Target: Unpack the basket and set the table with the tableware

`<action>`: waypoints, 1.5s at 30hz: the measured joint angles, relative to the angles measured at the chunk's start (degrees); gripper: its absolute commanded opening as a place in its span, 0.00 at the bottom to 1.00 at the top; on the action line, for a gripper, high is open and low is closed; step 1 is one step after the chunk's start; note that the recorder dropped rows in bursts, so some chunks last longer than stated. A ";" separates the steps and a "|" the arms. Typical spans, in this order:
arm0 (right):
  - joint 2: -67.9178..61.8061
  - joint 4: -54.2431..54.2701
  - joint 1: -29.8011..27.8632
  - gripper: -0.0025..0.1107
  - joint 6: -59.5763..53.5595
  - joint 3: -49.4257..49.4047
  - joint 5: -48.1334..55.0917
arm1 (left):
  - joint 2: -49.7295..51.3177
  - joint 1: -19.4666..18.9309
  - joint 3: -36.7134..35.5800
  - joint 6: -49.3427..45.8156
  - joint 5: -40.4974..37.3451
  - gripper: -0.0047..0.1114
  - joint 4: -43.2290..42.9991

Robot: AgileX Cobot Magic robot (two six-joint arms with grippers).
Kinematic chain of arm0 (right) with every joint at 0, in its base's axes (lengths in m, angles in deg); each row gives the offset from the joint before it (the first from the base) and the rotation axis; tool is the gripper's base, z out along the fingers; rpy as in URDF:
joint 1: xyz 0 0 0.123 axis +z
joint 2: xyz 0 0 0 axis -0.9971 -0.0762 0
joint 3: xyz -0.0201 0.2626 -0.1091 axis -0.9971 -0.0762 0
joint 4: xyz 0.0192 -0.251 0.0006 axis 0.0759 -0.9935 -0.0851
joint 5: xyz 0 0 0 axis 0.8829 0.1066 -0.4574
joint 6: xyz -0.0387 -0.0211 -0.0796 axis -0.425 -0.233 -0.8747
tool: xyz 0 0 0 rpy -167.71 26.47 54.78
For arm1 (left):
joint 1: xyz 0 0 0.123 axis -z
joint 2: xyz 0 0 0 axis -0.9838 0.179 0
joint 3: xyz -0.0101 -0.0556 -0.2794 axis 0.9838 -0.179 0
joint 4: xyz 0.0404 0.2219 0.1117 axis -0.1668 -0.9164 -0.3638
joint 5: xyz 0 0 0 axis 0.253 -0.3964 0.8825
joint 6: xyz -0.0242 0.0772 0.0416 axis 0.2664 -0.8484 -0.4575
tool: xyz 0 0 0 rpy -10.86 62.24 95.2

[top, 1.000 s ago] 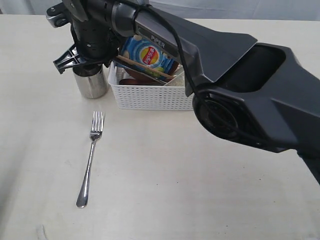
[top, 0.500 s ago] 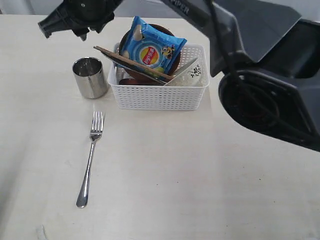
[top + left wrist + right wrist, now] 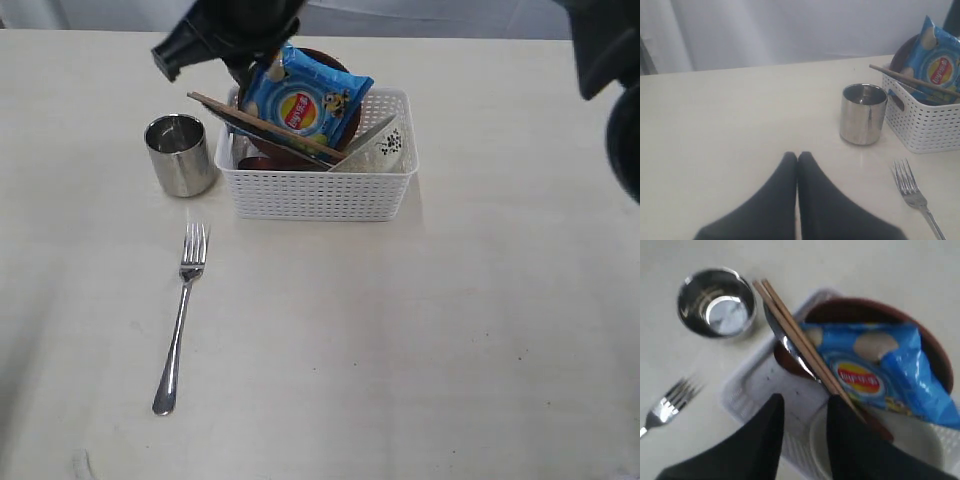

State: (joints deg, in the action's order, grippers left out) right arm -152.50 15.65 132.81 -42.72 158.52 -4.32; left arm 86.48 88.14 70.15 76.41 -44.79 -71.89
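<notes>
The white basket (image 3: 320, 195) stands on the table (image 3: 420, 340) and holds a reddish-brown plate (image 3: 860, 310), a white bowl (image 3: 385, 150), wooden chopsticks (image 3: 265, 128), a steel knife (image 3: 365, 135) and a blue chip bag (image 3: 305, 100). A steel cup (image 3: 180, 155) stands upright just left of the basket, and a steel fork (image 3: 180, 320) lies nearer the front. My right gripper (image 3: 805, 402) hovers open above the basket's cup-side end with nothing between its fingers. Well above the table, short of the cup (image 3: 863, 114), my left gripper (image 3: 797, 156) is shut and empty.
The chopsticks (image 3: 800, 350) stick out over the basket's rim (image 3: 747, 390) toward the cup (image 3: 716, 302). The chip bag (image 3: 875, 370) leans on the plate and covers much of the basket's contents. Bare tabletop spreads in front of and to the right of the basket.
My right arm has risen off the cup and swung right, over the basket. The cup stays standing on the table. The right jaws have narrowed slightly.
</notes>
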 measured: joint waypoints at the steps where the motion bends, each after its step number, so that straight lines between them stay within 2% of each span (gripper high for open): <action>1: 0.96 0.00 -0.23 0.28 -0.98 -2.46 0.11 | 0.00 0.00 0.00 0.00 0.00 0.04 0.00; 7: 1.65 0.22 -0.10 0.28 -3.89 -11.60 0.24 | 0.00 0.00 0.00 0.00 0.00 0.04 0.00; 17: -0.76 2.83 -0.10 0.28 -4.81 -12.52 -7.03 | 0.00 0.00 0.00 0.00 0.00 0.04 0.00; 23: -3.69 0.68 -0.10 0.37 -5.33 -12.52 -10.27 | 0.00 0.00 0.00 0.00 0.00 0.04 0.00; 30: -4.50 -5.98 -0.10 0.37 -4.34 -12.52 -11.30 | 0.00 0.00 0.00 0.00 0.00 0.04 0.00; 39: -6.86 -7.21 -0.10 0.37 -2.05 -12.52 -12.70 | 0.00 0.00 0.00 0.00 0.00 0.04 0.00; 45: -6.94 -7.21 -0.10 0.28 -1.96 -12.52 -13.86 | 0.00 0.00 0.00 0.00 0.00 0.04 0.00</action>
State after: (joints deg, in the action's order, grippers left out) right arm -159.44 8.44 132.71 -44.67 146.00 -18.18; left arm 86.48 88.14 70.15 76.41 -44.79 -71.89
